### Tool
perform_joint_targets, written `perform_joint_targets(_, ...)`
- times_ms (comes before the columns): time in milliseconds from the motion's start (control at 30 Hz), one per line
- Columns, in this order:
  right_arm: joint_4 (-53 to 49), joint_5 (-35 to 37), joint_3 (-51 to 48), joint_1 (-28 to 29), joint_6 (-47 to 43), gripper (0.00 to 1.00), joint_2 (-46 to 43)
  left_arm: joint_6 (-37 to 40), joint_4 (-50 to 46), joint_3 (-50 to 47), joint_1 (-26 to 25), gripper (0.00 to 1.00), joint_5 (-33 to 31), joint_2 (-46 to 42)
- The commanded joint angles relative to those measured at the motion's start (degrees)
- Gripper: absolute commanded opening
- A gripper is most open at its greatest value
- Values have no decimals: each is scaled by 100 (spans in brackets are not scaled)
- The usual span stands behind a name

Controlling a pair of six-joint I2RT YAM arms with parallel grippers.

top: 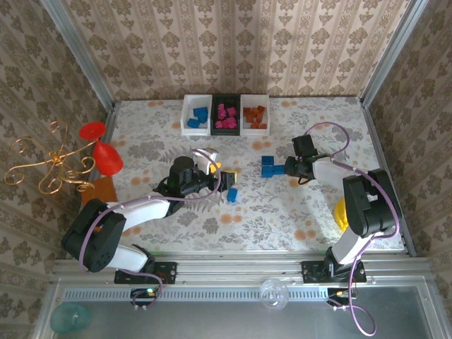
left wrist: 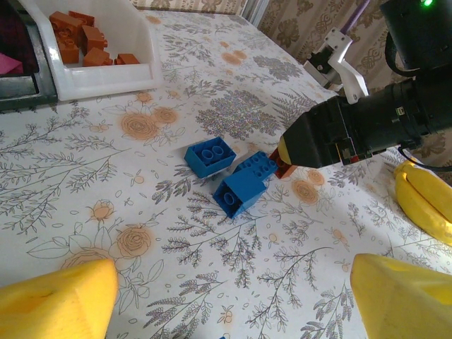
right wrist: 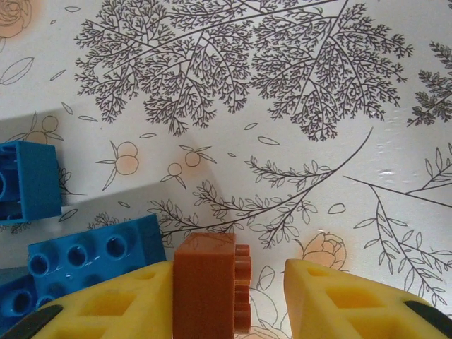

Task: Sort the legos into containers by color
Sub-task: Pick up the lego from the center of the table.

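The right tool (right wrist: 226, 282) is partly open around an orange-brown brick (right wrist: 205, 282). The left tool (left wrist: 233, 282) is wide open and empty.

We look down from high behind the near edge over the whole table (top: 296, 208). Our left wrist view skims low across it toward the right arm (left wrist: 367, 127). Our right wrist view looks down from close above. All three share the blue bricks (top: 272, 167).
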Motion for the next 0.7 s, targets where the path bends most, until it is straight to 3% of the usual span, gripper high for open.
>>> perform_joint_targets(0,-14,1,25,-39,91,44,110,94,44,151,-36,87,65,-82)
perform_joint_targets(300,19,-208,169,-30,84,40,376,94,26,158,-36,87,56,-77)
perform_joint_targets(467,85,-241,196,-30,78,33,496,96,26,165,-45,87,56,-68)
perform_joint_targets(667,396,-344,-39,-9,-14,24,-21,97,-25,165,-45,86,-17,-103)
